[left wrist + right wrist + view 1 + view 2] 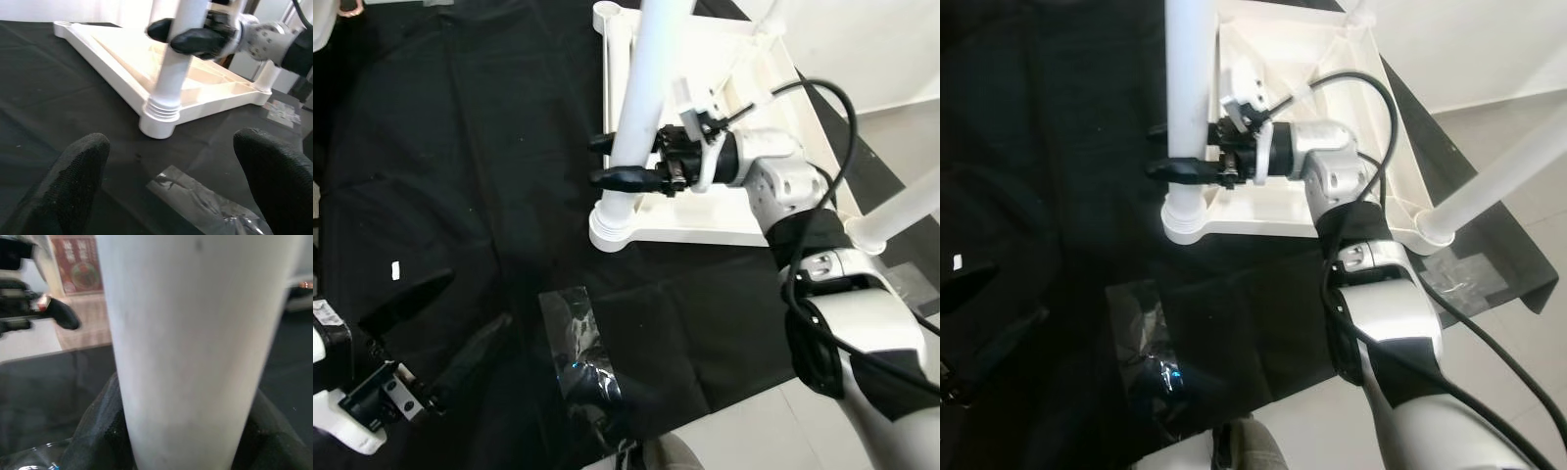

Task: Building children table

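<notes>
Black cloth [460, 147] spread on a table, white tabletop [744, 211] lying upside down on it. Table leg [641, 108] stands upright in the near corner socket. Right hand [626, 162] clamped on that leg just above the socket, fingers either side. Left hand [435, 328] low over the cloth, well apart from tabletop, fingers spread wide, holding nothing. Crumpled clear plastic bag [573, 338] on cloth nearby.
</notes>
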{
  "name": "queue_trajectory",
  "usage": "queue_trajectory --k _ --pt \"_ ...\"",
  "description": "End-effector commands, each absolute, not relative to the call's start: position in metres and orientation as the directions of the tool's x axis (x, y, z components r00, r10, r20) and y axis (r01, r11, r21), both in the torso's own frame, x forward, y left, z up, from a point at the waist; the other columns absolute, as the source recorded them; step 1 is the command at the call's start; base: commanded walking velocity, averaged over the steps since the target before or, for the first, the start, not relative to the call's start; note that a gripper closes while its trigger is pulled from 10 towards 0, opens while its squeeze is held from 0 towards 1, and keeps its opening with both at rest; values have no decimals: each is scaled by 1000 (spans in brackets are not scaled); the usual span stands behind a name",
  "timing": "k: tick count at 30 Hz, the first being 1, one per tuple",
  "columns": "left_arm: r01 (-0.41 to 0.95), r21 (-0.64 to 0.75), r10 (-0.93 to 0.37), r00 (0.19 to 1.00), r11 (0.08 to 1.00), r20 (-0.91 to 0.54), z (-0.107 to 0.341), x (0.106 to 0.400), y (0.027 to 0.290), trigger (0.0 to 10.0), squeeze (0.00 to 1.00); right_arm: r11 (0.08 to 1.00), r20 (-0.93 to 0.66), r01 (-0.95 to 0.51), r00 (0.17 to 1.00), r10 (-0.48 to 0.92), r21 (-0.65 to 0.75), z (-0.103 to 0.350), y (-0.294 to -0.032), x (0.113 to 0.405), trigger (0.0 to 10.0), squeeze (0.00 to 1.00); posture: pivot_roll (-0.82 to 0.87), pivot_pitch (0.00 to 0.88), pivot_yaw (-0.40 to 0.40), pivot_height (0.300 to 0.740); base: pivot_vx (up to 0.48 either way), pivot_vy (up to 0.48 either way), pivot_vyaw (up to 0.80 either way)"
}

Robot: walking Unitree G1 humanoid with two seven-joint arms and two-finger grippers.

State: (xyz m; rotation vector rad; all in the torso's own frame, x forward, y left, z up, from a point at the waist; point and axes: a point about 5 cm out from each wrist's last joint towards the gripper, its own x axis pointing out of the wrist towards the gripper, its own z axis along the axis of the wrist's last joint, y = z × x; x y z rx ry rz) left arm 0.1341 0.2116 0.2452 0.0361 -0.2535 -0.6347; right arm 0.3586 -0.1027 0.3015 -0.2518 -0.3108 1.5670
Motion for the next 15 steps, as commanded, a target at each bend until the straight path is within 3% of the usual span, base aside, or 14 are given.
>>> queue_trajectory --k 1,3,4,5,6,7,9,12,15 --pt "591 114 -601 769 799 219 245 132 210 10000 0 -43 -8 -965 -42 999 -258 271 -105 352 0 0 183 326 -159 740 0 0 0" --pt "593 117 -603 768 797 217 245 133 211 10000 0 118 3 -957 122 993 -266 237 -91 338 0 0 179 322 -156 740 0 0 0" --pt "594 117 -604 767 796 216 245 134 212 10000 0 302 9 -925 308 951 -230 220 -79 335 0 0 182 319 -155 740 0 0 0" --pt "594 117 -604 767 796 216 245 134 212 10000 0 302 9 -925 308 951 -230 220 -79 335 0 0 182 319 -155 740 0 0 0" --pt "595 118 -606 766 795 215 245 135 212 10000 0 568 -24 -783 592 805 -254 202 -73 336 0 0 182 319 -155 740 0 0 0" --pt "595 118 -606 766 795 215 245 135 212 10000 0 568 -24 -783 592 805 -254 202 -73 336 0 0 182 319 -155 740 0 0 0" --pt "598 123 -609 763 792 217 246 137 213 10000 0 765 -87 -616 786 612 -190 168 -57 299 0 0 187 320 -139 740 0 0 0" --pt "599 127 -612 760 790 220 246 140 214 10000 0 791 -90 -582 813 576 -188 165 -51 284 0 0 182 305 -129 740 0 0 0" --pt "610 126 -621 749 782 229 246 143 212 10000 0 789 -71 -581 812 579 -201 175 -44 288 0 0 173 297 -133 740 0 0 0"
